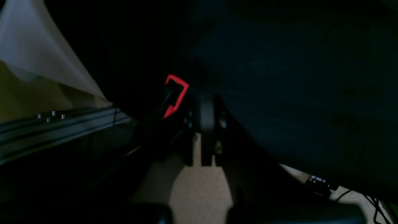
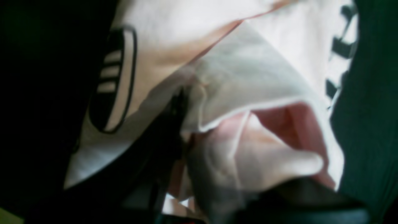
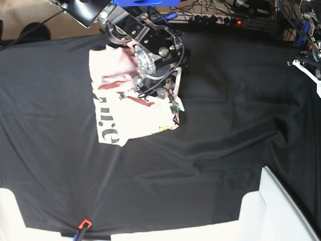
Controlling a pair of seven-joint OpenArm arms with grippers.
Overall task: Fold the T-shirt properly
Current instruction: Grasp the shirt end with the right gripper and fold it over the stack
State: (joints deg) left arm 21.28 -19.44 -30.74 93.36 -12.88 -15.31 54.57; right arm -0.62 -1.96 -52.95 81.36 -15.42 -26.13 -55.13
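Observation:
The pale pink T-shirt [image 3: 125, 113] lies partly folded on the black cloth left of centre in the base view, black lettering facing up. My right gripper [image 3: 141, 84] is down on its upper part. In the right wrist view it [image 2: 183, 130] seems shut on a bunched fold of the T-shirt [image 2: 248, 77], which is lifted close to the lens. My left gripper [image 3: 313, 54] hangs by the table's far right edge, away from the shirt. The left wrist view is dark and shows its fingers only dimly.
A large black cloth [image 3: 225, 130] covers the table and hangs over its edge [image 1: 295, 93]. White sheets [image 3: 273, 211] lie at the front right. A red clip [image 3: 84, 223] sits at the front edge. Cables and a power strip [image 3: 215, 17] run along the back. A metal rail [image 1: 62, 124] and a red bracket [image 1: 175, 93] lie below the left arm.

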